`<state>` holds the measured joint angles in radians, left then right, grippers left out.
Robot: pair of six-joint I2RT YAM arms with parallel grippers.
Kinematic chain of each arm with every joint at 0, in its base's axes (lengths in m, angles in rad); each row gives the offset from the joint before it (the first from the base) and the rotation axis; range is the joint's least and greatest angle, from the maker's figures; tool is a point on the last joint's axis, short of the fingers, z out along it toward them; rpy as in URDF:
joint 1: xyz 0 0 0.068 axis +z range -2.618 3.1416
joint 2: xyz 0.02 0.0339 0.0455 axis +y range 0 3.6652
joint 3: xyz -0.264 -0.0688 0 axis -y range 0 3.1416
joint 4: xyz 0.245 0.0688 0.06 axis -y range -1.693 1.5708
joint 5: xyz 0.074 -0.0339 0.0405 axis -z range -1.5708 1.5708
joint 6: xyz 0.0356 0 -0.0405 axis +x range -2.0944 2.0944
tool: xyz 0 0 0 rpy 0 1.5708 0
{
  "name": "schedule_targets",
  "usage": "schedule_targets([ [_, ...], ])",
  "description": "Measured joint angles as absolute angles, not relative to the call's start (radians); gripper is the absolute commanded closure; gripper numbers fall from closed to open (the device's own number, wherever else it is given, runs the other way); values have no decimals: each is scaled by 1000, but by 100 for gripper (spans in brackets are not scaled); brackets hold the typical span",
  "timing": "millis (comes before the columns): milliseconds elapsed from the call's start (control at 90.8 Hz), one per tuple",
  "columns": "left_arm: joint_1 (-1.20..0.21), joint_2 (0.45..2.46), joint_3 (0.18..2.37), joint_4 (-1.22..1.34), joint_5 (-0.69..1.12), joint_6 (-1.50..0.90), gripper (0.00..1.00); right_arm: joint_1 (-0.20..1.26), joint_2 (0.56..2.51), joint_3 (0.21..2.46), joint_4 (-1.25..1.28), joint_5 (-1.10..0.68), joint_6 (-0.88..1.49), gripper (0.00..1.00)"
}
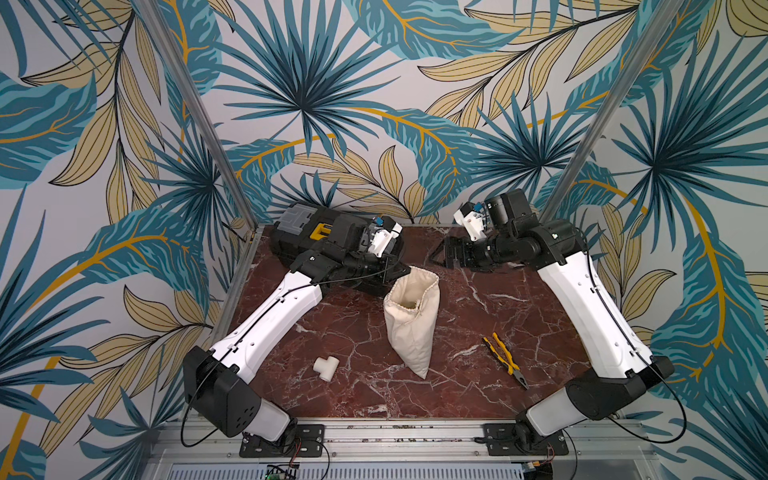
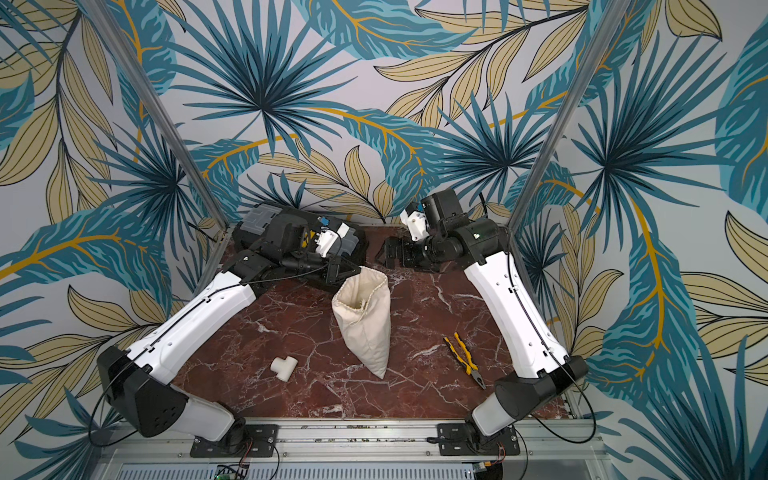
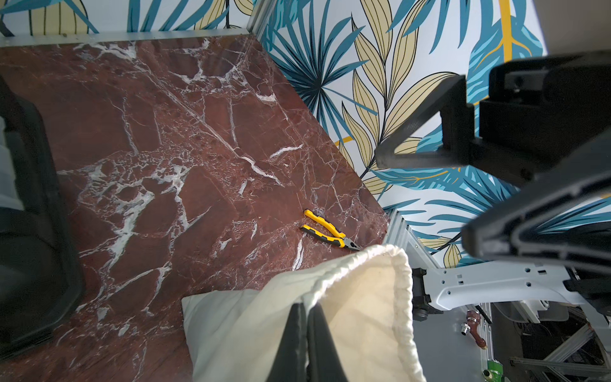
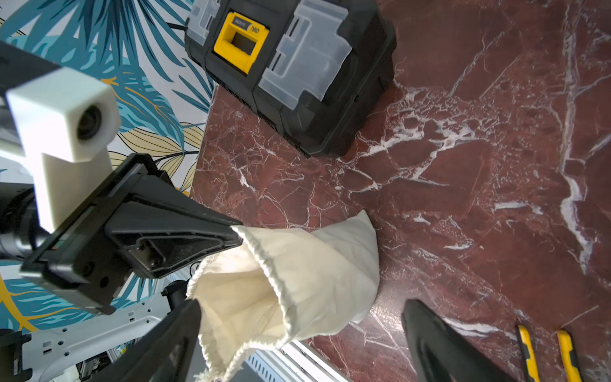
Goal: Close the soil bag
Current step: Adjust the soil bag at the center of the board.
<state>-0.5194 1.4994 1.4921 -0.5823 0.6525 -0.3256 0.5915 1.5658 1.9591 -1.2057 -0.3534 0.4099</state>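
The soil bag point(image 1: 411, 328) point(image 2: 365, 328), a cream cloth sack, stands in the middle of the marble table with its mouth held open. My left gripper point(image 1: 405, 271) point(image 2: 355, 271) point(image 3: 305, 309) is shut on the gathered hem at the mouth's far left corner, and its tip shows pinching the hem in the right wrist view point(image 4: 233, 236). My right gripper point(image 1: 440, 257) point(image 2: 381, 258) point(image 4: 297, 327) point(image 3: 423, 198) hangs open, jaws wide, just behind and right of the bag's mouth point(image 4: 238, 297), gripping nothing.
A black toolbox point(image 1: 307, 232) point(image 4: 291, 72) with a yellow latch lies at the back left, under my left wrist. A white pipe tee point(image 1: 325, 368) sits front left of the bag. Yellow-handled pliers point(image 1: 505, 359) point(image 3: 330, 231) lie to its right.
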Motion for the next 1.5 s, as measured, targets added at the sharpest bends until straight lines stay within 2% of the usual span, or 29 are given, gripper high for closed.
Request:
schedule_targets([
  [187, -521, 1510, 1522, -596, 646, -326, 100, 664, 1578, 1959, -1234, -314, 437, 1],
  [374, -521, 1510, 1539, -614, 645, -326, 100, 677, 1589, 1938, -1242, -282, 450, 2],
  [518, -521, 1510, 1542, -624, 638, -320, 100, 693, 1592, 1927, -1264, -250, 454, 4],
  [639, -521, 1510, 1544, -625, 632, -318, 100, 706, 1592, 1911, -1290, -215, 449, 11],
  [749, -521, 1510, 1544, -626, 625, -313, 100, 707, 1592, 1894, -1320, -195, 446, 20],
  [936, -521, 1510, 1554, -648, 608, -295, 100, 707, 1575, 1873, -1332, -191, 451, 44],
  [1190, -521, 1509, 1564, -679, 585, -277, 100, 707, 1566, 1876, -1343, -191, 477, 100],
  [1498, -525, 1458, 1576, -749, 491, -274, 100, 707, 1613, 2059, -1356, -121, 471, 100],
])
